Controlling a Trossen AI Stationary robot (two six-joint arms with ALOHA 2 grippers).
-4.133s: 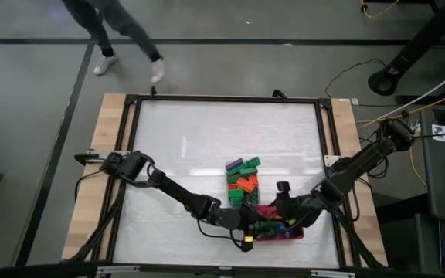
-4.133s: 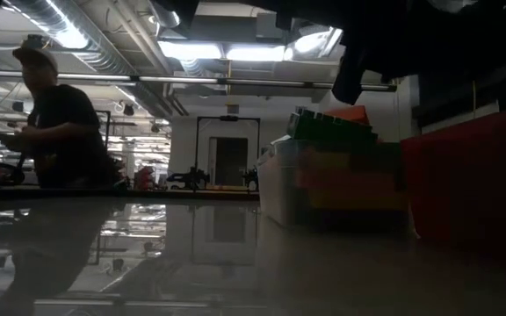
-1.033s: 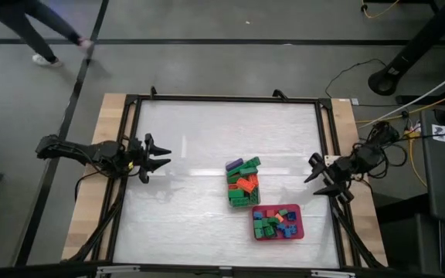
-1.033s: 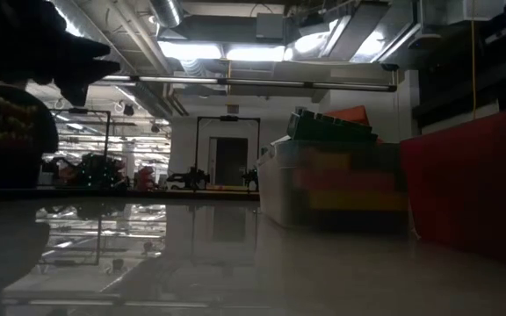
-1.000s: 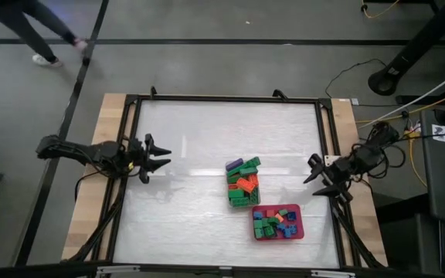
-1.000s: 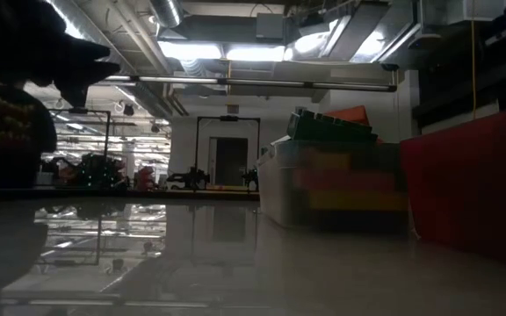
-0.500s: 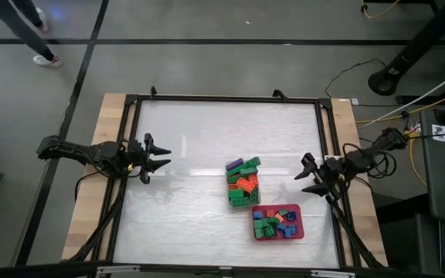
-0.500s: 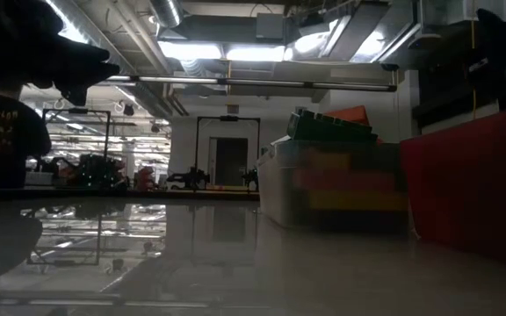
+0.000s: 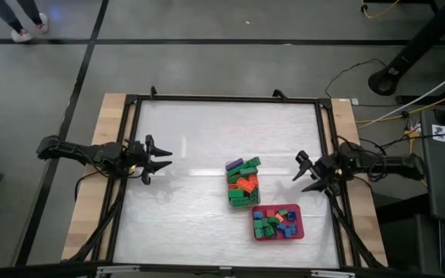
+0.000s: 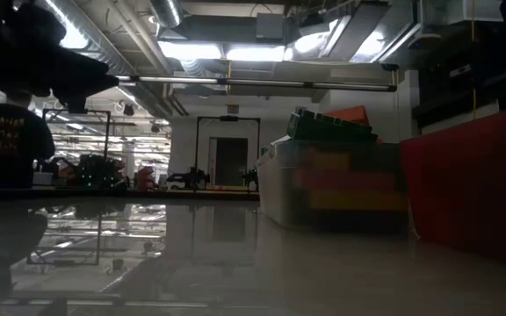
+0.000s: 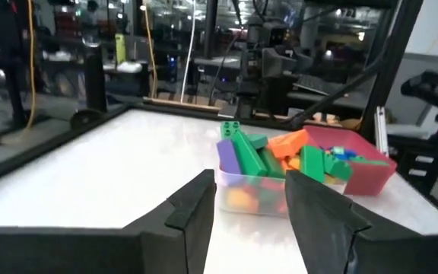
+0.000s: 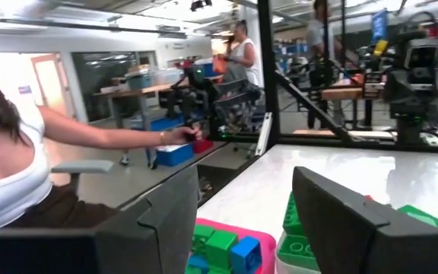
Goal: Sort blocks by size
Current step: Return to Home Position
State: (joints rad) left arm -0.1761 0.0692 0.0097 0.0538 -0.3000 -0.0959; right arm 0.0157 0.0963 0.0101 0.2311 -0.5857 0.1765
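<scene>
A clear tub (image 9: 242,186) heaped with green, orange and purple blocks (image 11: 258,151) stands right of the table's middle. Just nearer and to its right, a red tray (image 9: 295,224) holds small green, blue and red blocks (image 12: 220,245). My left gripper (image 9: 159,164) hovers open at the table's left edge, pointing level at the tub (image 11: 254,186). My right gripper (image 9: 298,168) hovers open at the right edge, pointing level toward the tub and tray. Nothing is between either pair of fingers. In the low view the tub (image 10: 332,186) and tray (image 10: 473,180) stand at the right.
A black frame (image 9: 226,98) runs round the white tabletop (image 9: 207,131), with wooden strips outside it. Cables trail off the right side (image 9: 377,120). People sit and stand in the room beyond (image 12: 21,175); someone's feet are on the floor at far left (image 9: 22,27).
My right arm has swung round so that it now lies level from the table's right side. Its gripper has moved a little toward the table's right edge and up, staying open. The person on the floor beyond the table has walked off to the left.
</scene>
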